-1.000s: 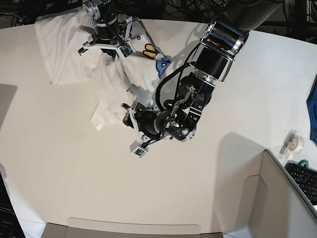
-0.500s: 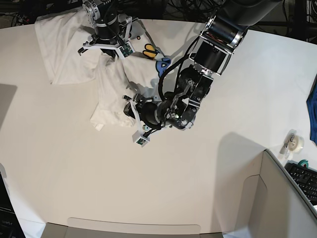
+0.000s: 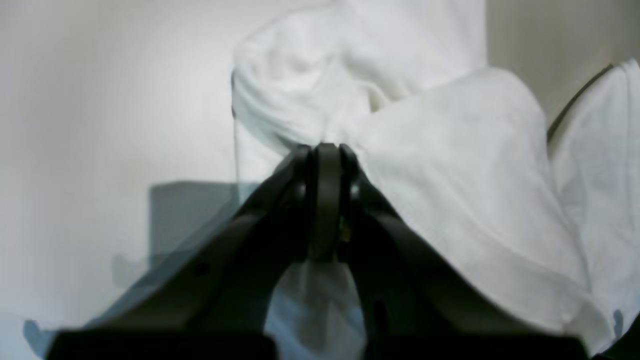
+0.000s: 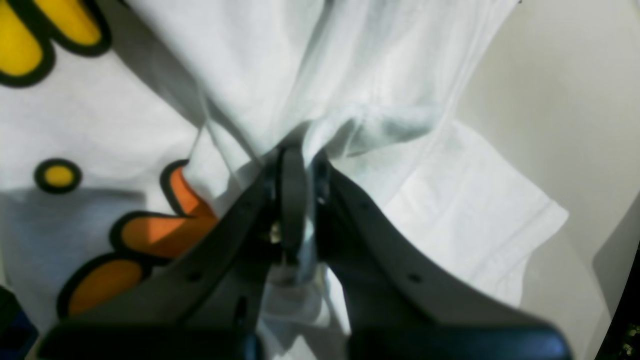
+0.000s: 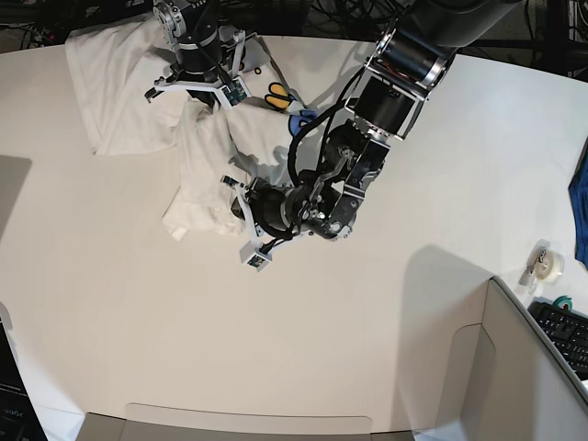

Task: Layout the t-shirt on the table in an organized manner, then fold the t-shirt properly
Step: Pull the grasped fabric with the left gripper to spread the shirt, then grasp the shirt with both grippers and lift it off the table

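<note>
The white t-shirt (image 5: 119,83) lies crumpled at the table's (image 5: 138,322) far left, with a bit of its yellow and blue print (image 5: 285,99) showing. My left gripper (image 5: 234,211) is low at the shirt's near edge. In the left wrist view it (image 3: 326,150) is shut on a bunched fold of the white t-shirt (image 3: 450,175). My right gripper (image 5: 195,90) stands over the shirt's upper middle. In the right wrist view it (image 4: 295,152) is shut on gathered cloth of the t-shirt (image 4: 410,200), beside orange and yellow lettering (image 4: 150,235).
A grey box corner (image 5: 514,367) rises at the near right. A tape roll (image 5: 548,265) and a keyboard (image 5: 565,335) lie beyond it. Blue cloth (image 5: 581,211) hangs at the right edge. Cables run behind the table's far edge.
My left gripper shifted a little at the shirt's near edge and went from open to shut on the cloth. The right gripper has stayed where it was, still gripping.
</note>
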Controlling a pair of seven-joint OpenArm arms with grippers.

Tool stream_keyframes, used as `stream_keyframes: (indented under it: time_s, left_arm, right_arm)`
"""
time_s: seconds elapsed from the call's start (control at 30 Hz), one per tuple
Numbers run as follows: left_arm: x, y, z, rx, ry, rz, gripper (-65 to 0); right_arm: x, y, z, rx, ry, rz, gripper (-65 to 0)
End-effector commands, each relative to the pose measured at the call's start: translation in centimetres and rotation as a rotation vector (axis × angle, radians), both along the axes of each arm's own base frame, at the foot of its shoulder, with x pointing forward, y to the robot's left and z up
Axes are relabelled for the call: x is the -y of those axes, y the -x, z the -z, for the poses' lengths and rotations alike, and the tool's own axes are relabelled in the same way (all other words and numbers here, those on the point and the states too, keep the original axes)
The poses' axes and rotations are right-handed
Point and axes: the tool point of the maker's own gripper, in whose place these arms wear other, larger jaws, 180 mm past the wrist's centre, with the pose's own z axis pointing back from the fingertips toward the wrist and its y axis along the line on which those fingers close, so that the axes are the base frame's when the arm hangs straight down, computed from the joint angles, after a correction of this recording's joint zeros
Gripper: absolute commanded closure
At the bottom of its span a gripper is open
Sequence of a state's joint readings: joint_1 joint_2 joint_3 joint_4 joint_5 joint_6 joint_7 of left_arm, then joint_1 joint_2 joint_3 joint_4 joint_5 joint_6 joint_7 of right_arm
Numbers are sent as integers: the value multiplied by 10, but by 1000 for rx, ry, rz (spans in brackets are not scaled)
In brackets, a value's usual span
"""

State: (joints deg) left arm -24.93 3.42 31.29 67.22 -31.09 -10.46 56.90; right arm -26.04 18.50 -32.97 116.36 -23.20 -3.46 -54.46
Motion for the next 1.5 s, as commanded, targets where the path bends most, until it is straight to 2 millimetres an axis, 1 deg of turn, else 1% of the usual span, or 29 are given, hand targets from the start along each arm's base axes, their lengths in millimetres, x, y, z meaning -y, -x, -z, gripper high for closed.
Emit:
stream_keyframes:
  time_s: [0.0,0.03,0.1,0.17,0.27,0.37,0.47,0.53,0.6,0.63,0.73,0.77,0.83,0.9,0.93,0.97,1.0,1.07,1.1,1.17,1.2,1.23,1.27,1.3,1.33,1.4,1.43,1.47]
  left_arm:
    - [4,-16,-25,68,36,-7,0]
    - [5,-18,-29,80,41,-6,0]
    - [4,-24,-45,124,62,-13,0]
    - [-9,-36,-70,178,94,-54,0]
    - [-25,-47,-97,221,124,-102,0]
    - [-42,-59,-124,275,154,-151,0]
    - [-56,-67,-134,296,172,-197,0]
    - [-75,-74,-140,317,171,-238,0]
    - [-88,-80,-153,363,169,-258,0]
    - [-98,-82,-158,383,161,-274,0]
    - [-116,-85,-173,435,157,-303,0]
    - [-122,-86,-180,455,160,-316,0]
    - [-132,-90,-201,507,178,-346,0]
    - [-142,-92,-213,536,190,-372,0]
    - [-144,-92,-212,535,183,-374,0]
    - [-149,-91,-207,519,152,-367,0]
    - [-150,-89,-201,499,129,-356,0]
    - [-142,-86,-182,447,104,-325,-11]
    - [-135,-83,-171,414,89,-302,-35]
    - [-115,-72,-140,346,57,-245,-115]
    - [-107,-69,-132,329,50,-220,-155]
    - [-94,-66,-124,319,55,-194,-197]
    - [-79,-63,-118,310,64,-169,-224]
    - [-69,-61,-111,299,64,-148,-233]
    - [-58,-57,-101,281,60,-122,-230]
    - [-47,-53,-81,244,46,-97,-218]
    - [-40,-52,-73,231,46,-91,-215]
    - [-32,-57,-73,232,52,-97,-216]
  right_arm:
    - [0,-5,-7,30,-6,3,0]
    - [0,-7,-8,37,-6,5,0]
    - [0,-11,-11,48,-7,6,0]
    - [0,-19,-15,69,-9,11,0]
    - [-5,-29,-22,96,-32,27,0]
    - [-3,-39,-27,121,-44,60,0]
    - [-2,-47,-33,144,-53,78,0]
    - [1,-55,-39,170,-55,89,0]
    - [-5,-62,-44,186,-76,99,0]
    - [-9,-66,-47,195,-93,108,0]
    - [-16,-76,-57,227,-122,118,0]
    - [-17,-80,-60,238,-130,120,0]
    - [-21,-89,-69,269,-147,122,0]
    - [-28,-99,-79,297,-173,125,0]
    - [-32,-102,-83,307,-184,126,0]
    - [-35,-105,-86,312,-197,129,0]
    - [-39,-106,-87,314,-210,131,0]
    - [-44,-106,-88,309,-230,138,0]
    - [-48,-104,-87,303,-237,133,0]
    - [-57,-100,-86,295,-244,107,0]
    - [-60,-98,-85,291,-247,97,0]
    - [-63,-96,-83,281,-246,88,0]
    - [-66,-92,-80,256,-240,85,0]
    - [-68,-90,-78,237,-234,83,0]
    - [-72,-86,-75,212,-228,72,0]
    - [-80,-81,-73,194,-228,51,0]
    - [-81,-80,-72,192,-228,44,0]
    - [-83,-78,-71,186,-230,39,0]
